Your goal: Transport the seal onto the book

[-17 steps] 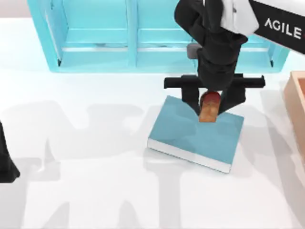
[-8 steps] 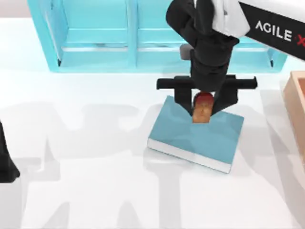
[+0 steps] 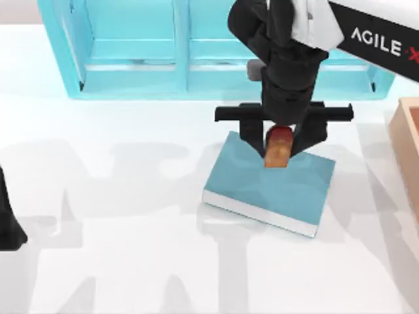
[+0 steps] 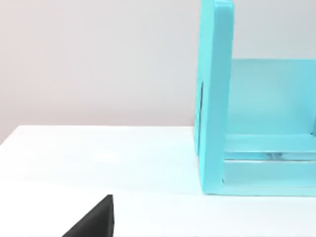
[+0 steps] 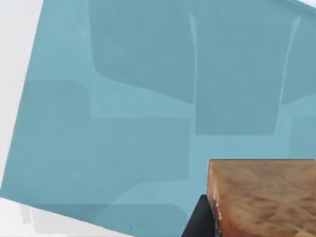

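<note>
Two top views back the right claw [image 3: 279,145] sat further right; now it has stopped, gripping the seal [image 3: 278,148] over the book's [image 3: 262,180] cover. Right wrist view: seal low above the cover. Left claw parked.

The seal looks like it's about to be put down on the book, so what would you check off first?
1. Seal held between the right end effector fingers: ok.
2. Seal above the book cover, not past its edge: ok, the right wrist view shows teal cover beneath it.
3. Seal upright: ok, roughly.
4. Seal base touching the cover: cannot tell.
5. Cover free of other things: ok.
6. Left arm parked at the table's left edge, out of the way: ok.
</note>
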You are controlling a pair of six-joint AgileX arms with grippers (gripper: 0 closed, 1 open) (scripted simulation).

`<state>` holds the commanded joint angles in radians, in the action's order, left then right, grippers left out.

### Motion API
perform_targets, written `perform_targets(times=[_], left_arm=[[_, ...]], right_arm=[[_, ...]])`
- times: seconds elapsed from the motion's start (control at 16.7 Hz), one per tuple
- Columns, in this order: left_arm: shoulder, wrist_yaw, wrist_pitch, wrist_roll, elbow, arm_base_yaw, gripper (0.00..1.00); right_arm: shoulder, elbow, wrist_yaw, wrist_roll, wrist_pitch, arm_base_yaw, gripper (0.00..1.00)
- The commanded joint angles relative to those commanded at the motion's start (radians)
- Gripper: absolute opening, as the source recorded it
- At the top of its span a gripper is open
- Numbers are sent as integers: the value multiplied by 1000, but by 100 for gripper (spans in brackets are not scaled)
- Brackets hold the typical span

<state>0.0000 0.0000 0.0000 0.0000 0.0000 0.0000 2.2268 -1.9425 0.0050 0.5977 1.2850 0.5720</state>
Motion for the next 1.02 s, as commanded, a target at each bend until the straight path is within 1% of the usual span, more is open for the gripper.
perform_targets(times=[0.54,0.6,1.02], left_arm=[[0,0,0,0,0,0,100],[0,0,0,0,0,0,100],[0,0,0,0,0,0,100]], right_arm=[[0,0,0,0,0,0,98],[0,0,0,0,0,0,100],[0,0,0,0,0,0,100]])
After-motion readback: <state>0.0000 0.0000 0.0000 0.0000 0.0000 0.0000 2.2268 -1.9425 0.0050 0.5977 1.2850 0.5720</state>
